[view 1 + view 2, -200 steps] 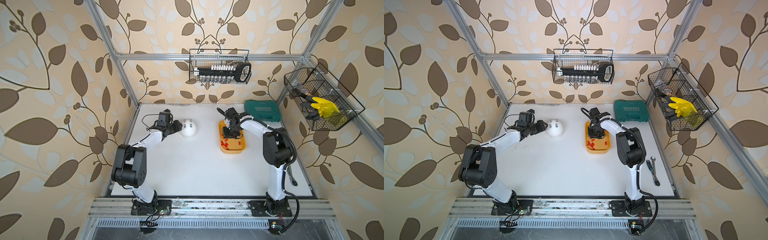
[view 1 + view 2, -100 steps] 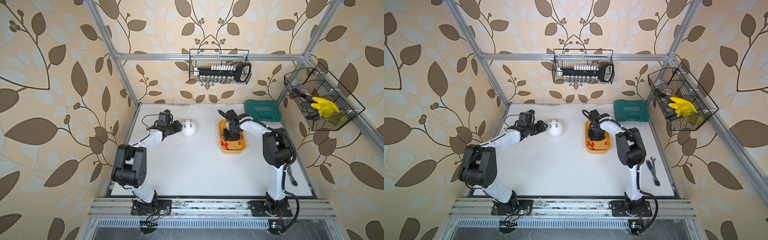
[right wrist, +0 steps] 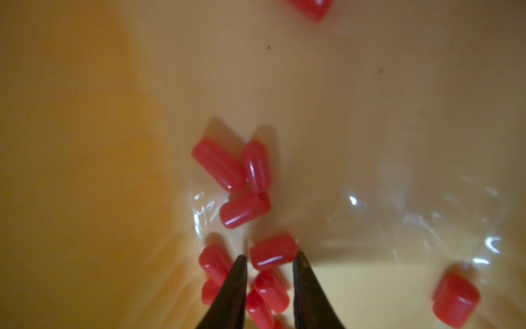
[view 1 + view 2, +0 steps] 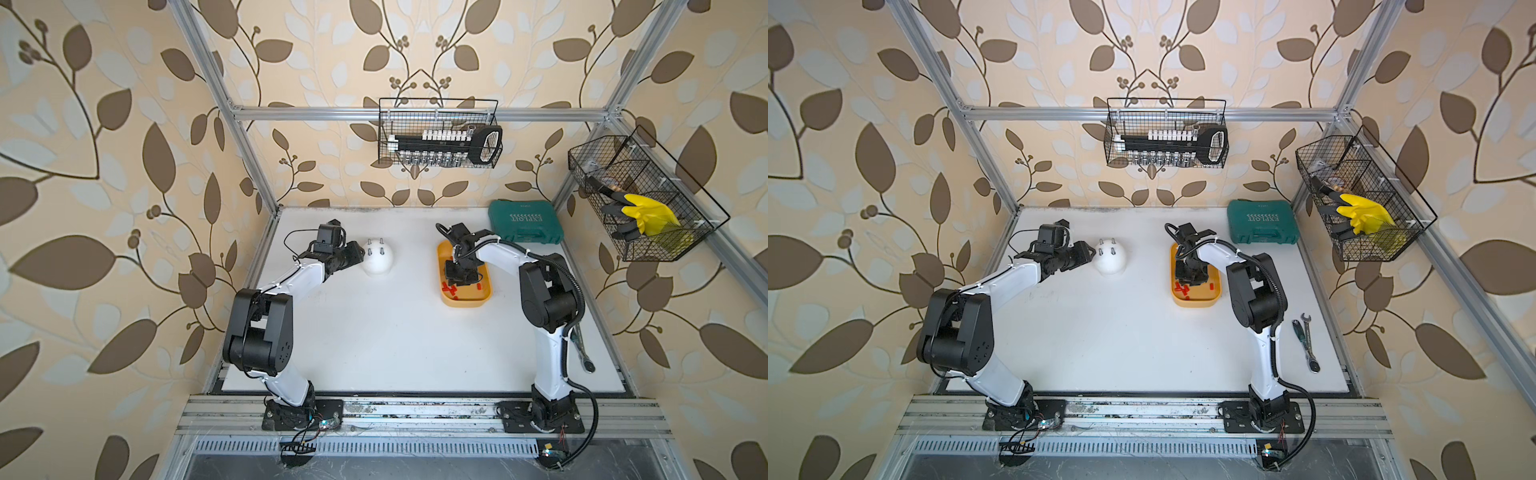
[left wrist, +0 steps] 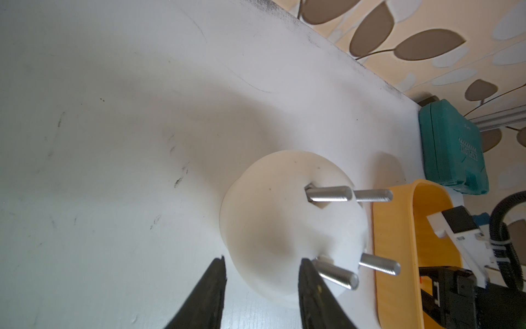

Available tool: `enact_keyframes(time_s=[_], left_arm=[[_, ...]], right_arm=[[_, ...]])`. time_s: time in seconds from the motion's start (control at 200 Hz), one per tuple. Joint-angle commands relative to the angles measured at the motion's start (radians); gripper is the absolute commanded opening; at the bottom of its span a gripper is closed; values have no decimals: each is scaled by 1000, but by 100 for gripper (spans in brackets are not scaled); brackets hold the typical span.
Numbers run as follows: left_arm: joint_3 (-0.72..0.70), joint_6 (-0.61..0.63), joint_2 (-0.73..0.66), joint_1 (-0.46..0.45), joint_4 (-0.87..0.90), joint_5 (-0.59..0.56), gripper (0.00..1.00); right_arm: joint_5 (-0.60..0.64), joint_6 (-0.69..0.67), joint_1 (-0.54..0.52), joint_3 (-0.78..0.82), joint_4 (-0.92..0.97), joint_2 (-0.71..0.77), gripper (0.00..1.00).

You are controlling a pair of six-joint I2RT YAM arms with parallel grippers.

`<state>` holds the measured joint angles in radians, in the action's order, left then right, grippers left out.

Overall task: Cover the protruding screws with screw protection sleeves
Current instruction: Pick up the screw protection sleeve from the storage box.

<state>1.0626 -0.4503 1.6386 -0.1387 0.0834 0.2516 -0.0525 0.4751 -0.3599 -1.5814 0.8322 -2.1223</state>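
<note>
The oblong yellow-orange plastic tray point(image 4: 467, 304) lies well apart from the white plastic dome point(image 4: 380, 266). The left gripper point(image 5: 263, 259) waits half open and empty at the dome's edge. The dome's grey metal protruding screws point(image 5: 327, 193) stand bare. The right gripper point(image 3: 269, 255), narrowly open, straddles one of the tray's tiny red-orange screw protection sleeves point(image 3: 244, 209). Crowded neighbours may get pinched too, or the sleeve may squirt free.

Top views bright, sharp, bowed at edges; right wrist view dim, sleeves point(image 3: 244, 209) blurred, tray point(image 3: 85, 114) glaring.
</note>
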Motion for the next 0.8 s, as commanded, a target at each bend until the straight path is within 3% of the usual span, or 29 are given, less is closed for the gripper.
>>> enact_keyframes(time_s=[0.0, 0.13, 0.42, 0.795], left_arm=[[2, 6, -18, -10, -1, -12, 44], [1, 6, -19, -12, -2, -11, 44], [-3, 9, -23, -17, 3, -21, 45], [-35, -24, -96, -20, -6, -34, 45]], right_arm=[[-2, 18, -7, 13, -32, -44, 26], [10, 12, -8, -15, -32, -62, 26], [52, -26, -16, -53, -12, -42, 12], [60, -65, -12, -34, -7, 152, 6]])
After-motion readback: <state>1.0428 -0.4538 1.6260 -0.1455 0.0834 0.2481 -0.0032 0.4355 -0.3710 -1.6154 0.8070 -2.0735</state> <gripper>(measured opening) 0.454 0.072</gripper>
